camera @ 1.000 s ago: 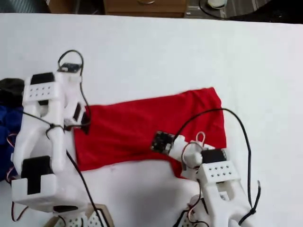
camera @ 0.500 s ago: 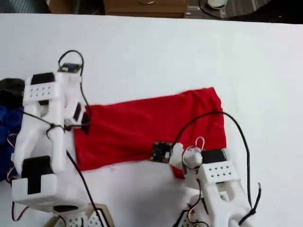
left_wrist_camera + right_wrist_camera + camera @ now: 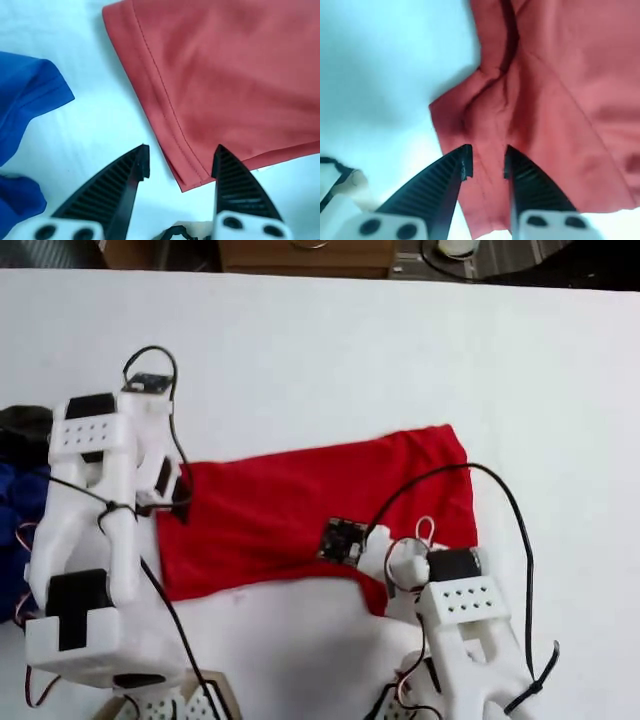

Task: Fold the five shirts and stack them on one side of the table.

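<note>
1. at the table's (image 3: 400,350) far left edge lies a blue shirt (image 3: 12,510) in soft, rumpled knit, bunched rather than flat. a dark bundle (image 3: 22,425) sits just behind it.
2. the left gripper (image 3: 181,152) hangs just above the white tabletop with its black ribbed fingers spread wide. they straddle the near left corner of the red shirt, one on each side, and touch no cloth.
3. the red shirt (image 3: 290,510) lies flat in the middle of the table as a long folded band of smooth matte knit. its long axis runs left to right, tilting slightly away toward the right end. a double-stitched hem borders its left end.
4. the right gripper (image 3: 487,150) is low over the shirt's near edge, right of centre, where the cloth puckers into ridges and a curled lip. its fingers stand only a narrow gap apart, with red fabric showing between them.
</note>
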